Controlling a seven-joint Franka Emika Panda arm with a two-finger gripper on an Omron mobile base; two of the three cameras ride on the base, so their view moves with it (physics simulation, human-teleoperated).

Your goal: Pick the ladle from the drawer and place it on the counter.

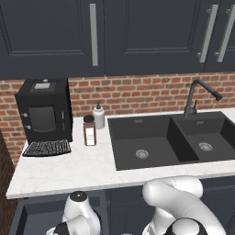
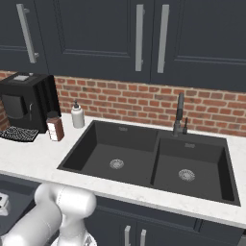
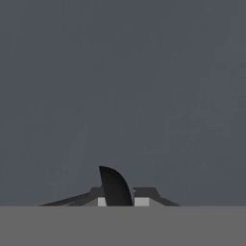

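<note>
The white, faintly speckled stone worktop runs across the middle of the left base view, with a thin front edge. Set into it at the right is a black double sink basin, and a dark, bent tap stands behind it against the red brick wall. At the left of the frame a black boxy coffee machine sits on the worktop, with a dark perforated drip tray in front of it. Just to its right stands a small brown bottle with a dark cap and a pale label, and behind that, near the sink's corner, a white pump dispenser. Dark navy upper cabinet doors with long silver handles span the top of the frame.

Below the worktop edge, in the lower left of the left base view, the wide, shallow dark navy-grey drawer stands pulled out, its dark interior showing. The white arm bends down over it from the lower right, and its forward joints reach into the drawer area.

In the hand view, the pincer points at a flat dark grey surface that spans the frame. A curved black shape rises at the bottom centre between the finger tips; whether it is part of the thin black ladle cannot be told, nor whether the jaws are apart or closed on anything. The ladle's place is not clear.
</note>
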